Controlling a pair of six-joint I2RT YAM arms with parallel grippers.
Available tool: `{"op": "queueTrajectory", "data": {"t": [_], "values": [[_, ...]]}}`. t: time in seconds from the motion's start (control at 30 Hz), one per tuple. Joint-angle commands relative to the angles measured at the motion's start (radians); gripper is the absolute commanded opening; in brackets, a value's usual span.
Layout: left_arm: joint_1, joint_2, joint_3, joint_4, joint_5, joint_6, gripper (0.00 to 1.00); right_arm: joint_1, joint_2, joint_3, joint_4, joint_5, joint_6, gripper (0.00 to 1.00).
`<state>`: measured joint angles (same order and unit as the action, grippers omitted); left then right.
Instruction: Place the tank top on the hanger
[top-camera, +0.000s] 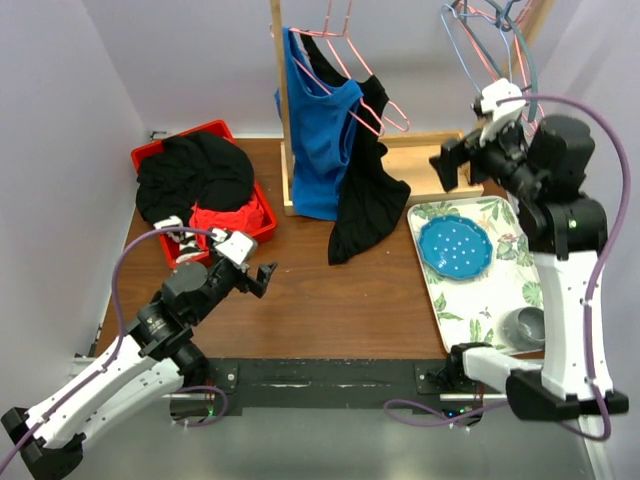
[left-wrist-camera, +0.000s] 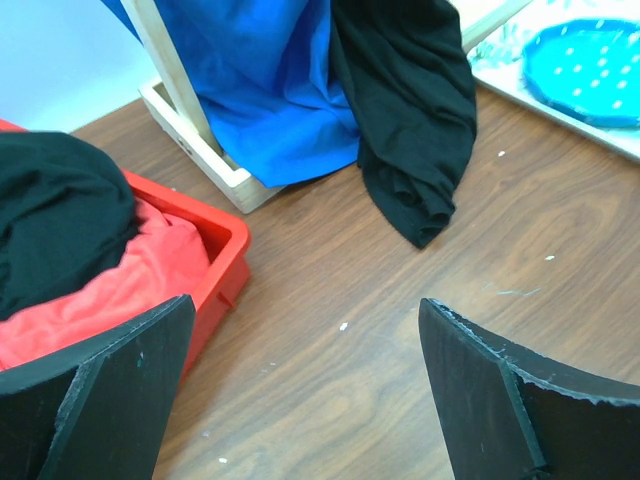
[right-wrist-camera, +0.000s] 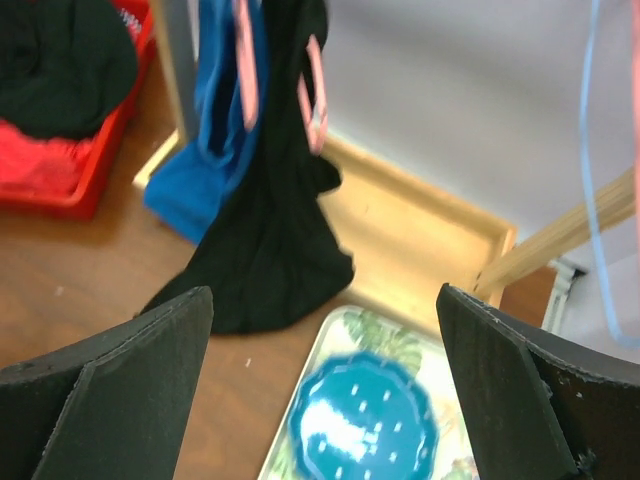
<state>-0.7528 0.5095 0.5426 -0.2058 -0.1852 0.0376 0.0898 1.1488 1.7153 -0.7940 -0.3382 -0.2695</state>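
Two tank tops are hanging side by side on the wooden rack (top-camera: 280, 120) at the back of the worktop (top-camera: 330, 310): a blue top (top-camera: 320, 140) and the black tank top (top-camera: 368, 195) just to its right, touching it. Two pink hangers are showing there, one across the blue top (right-wrist-camera: 245, 70) and the hanger (right-wrist-camera: 316, 97) carrying the black one. How its straps are sitting on the wire cannot be told.

The black top's long axis is running up and down, with the straps pointing up and the hem pointing down. Its bunched lower end is resting on the worktop in front of the rack's base.

One red bin (top-camera: 262, 212) is sitting at the left, holding one black heap (top-camera: 195, 175) and some red cloth (top-camera: 225, 220). One flowered tray (top-camera: 500, 290) is lying at the right, carrying one blue plate (top-camera: 455, 247) and one grey cup (top-camera: 525, 325). A cluster of teal and pink wire hangers (top-camera: 480, 30) is hanging at the top right; they are too tangled to count.

The left hand (left-wrist-camera: 305, 305) is hovering well above the worktop near the bin, its fingers spread wide and holding nothing. The right hand (right-wrist-camera: 325, 290) is hanging high above the tray's far end, to the right of the black top and apart from it, its fingers likewise standing wide apart and gripping nothing.
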Motion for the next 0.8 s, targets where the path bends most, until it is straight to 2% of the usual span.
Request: {"op": "queueTrajectory", "data": {"t": [0.0, 0.3, 0.57, 0.77], "values": [[0.006, -0.009, 0.071, 0.013, -0.002, -0.100, 1.00, -0.050, -0.098, -0.114, -0.048, -0.110, -0.030, 0.99], [0.006, 0.018, 0.263, -0.059, -0.017, -0.199, 1.00, -0.136, -0.273, -0.335, -0.044, -0.128, 0.048, 0.98], [0.006, 0.014, 0.425, -0.132, -0.074, -0.245, 1.00, -0.154, -0.333, -0.413, 0.015, 0.100, 0.249, 0.99], [0.006, 0.029, 0.505, -0.176, -0.100, -0.229, 1.00, -0.156, -0.342, -0.395, 0.022, 0.199, 0.253, 0.98]]}}
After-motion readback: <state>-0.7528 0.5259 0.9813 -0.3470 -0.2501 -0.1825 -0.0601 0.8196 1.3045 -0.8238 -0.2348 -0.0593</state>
